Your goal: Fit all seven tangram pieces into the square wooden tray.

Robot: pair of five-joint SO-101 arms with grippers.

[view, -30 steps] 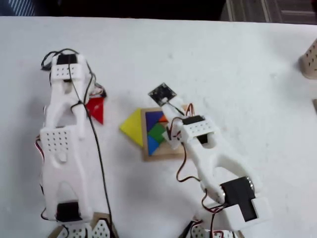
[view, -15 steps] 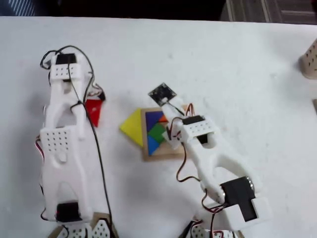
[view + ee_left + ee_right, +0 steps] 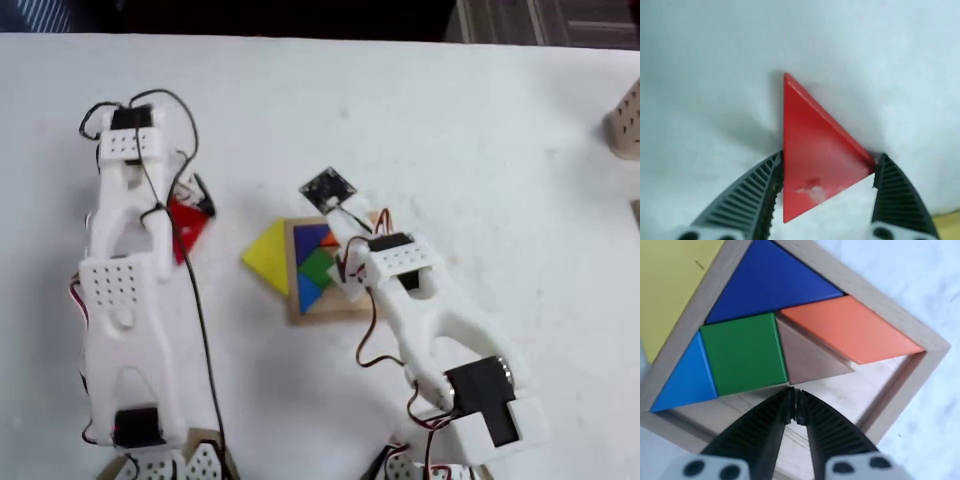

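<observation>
Left end effector [image 3: 829, 161]: fingers spread wide and closed onto the red triangle [image 3: 815, 145]. One ribbed finger [image 3: 765, 182] presses a straight edge, the other meets the far corner. The triangle is flat, glossy and sharp-cornered, with a pale scuff near the gripped end. It casts a soft shadow on the white surface [image 3: 450, 130]. I cannot tell whether it is lifted clear or resting.

From the high view, the red triangle [image 3: 188, 222] sits beside the left arm, at about 9 o'clock from the square wooden tray [image 3: 320, 316] and well apart from it.

Right end effector [image 3: 795, 399]: fingertips pinched together, nothing between them. It hangs over the tray's bare wood floor, just off the corner where the green square [image 3: 742, 352] meets the brown triangle [image 3: 807, 357].

The tray [image 3: 920, 370] has a pale raised rim. Five pieces are seated flat inside:
- the large dark blue triangle [image 3: 770, 282] against the rim
- the orange parallelogram [image 3: 850, 330] touching it
- the green square
- the brown triangle
- the small light blue triangle [image 3: 682, 382] in a corner beside the green square

The yellow triangle [image 3: 267, 255] lies on the surface outside the tray, touching its 9 o'clock edge. It is large and matte.
</observation>
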